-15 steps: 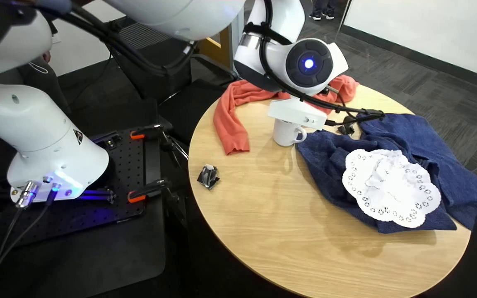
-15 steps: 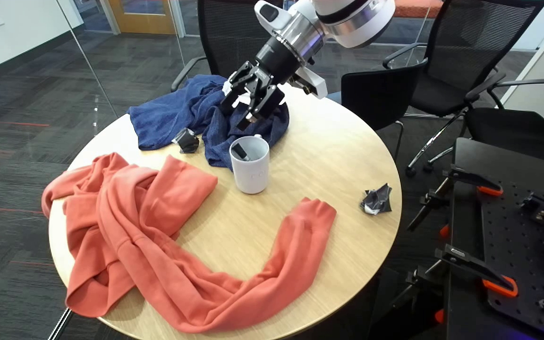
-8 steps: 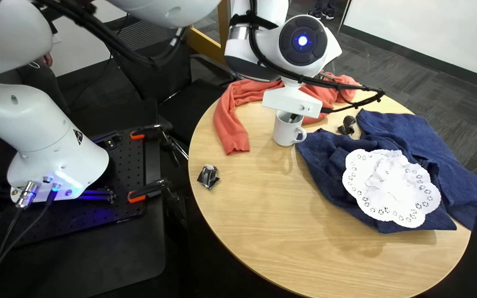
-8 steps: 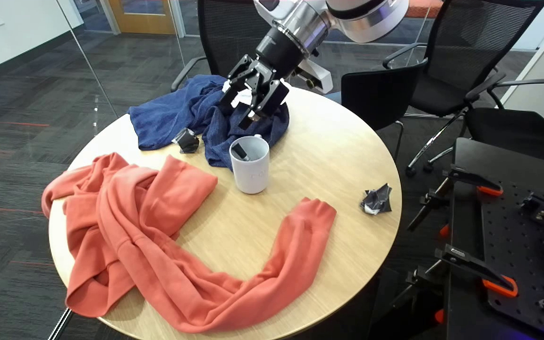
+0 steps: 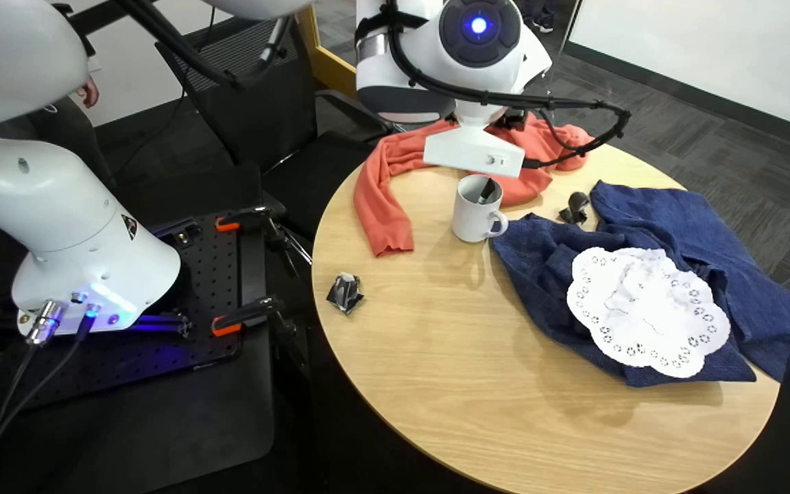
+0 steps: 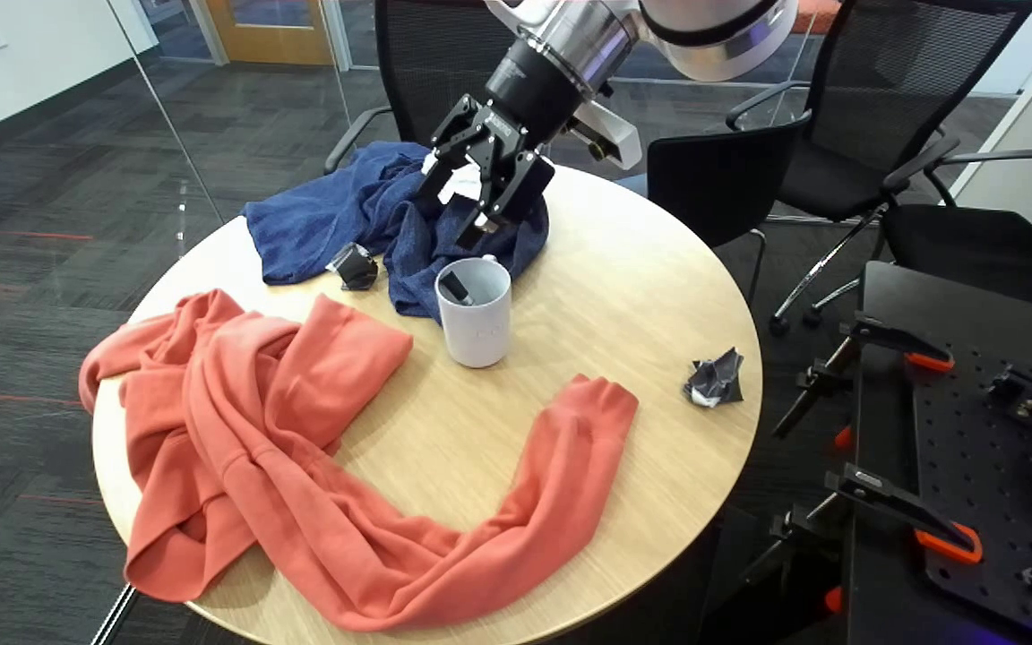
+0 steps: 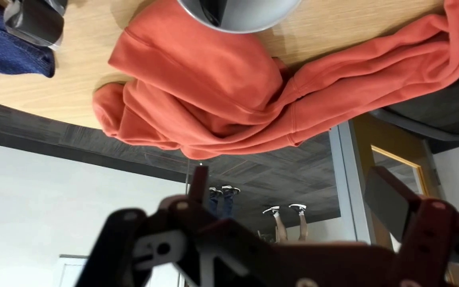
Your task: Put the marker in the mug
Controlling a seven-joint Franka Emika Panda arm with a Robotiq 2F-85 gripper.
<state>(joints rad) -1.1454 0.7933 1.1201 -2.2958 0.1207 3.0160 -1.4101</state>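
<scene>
The white mug stands upright on the table; it also shows in an exterior view and, partly cut off, at the top of the wrist view. The dark marker leans inside the mug against its wall; it also shows in an exterior view and in the wrist view. My gripper is above the table and apart from the mug. Its fingers are wide apart with nothing between them in the wrist view. In an exterior view the white wrist camera housing hides the fingers.
An orange sweatshirt curves round the mug on the round table. Blue cloth lies beside the mug's handle, with a white doily on it. Black crumpled objects lie on the table.
The arm has risen and drawn back from the mug, which is now uncovered in an exterior view. The gripper stays open. The mug and the marker in it have not moved.
</scene>
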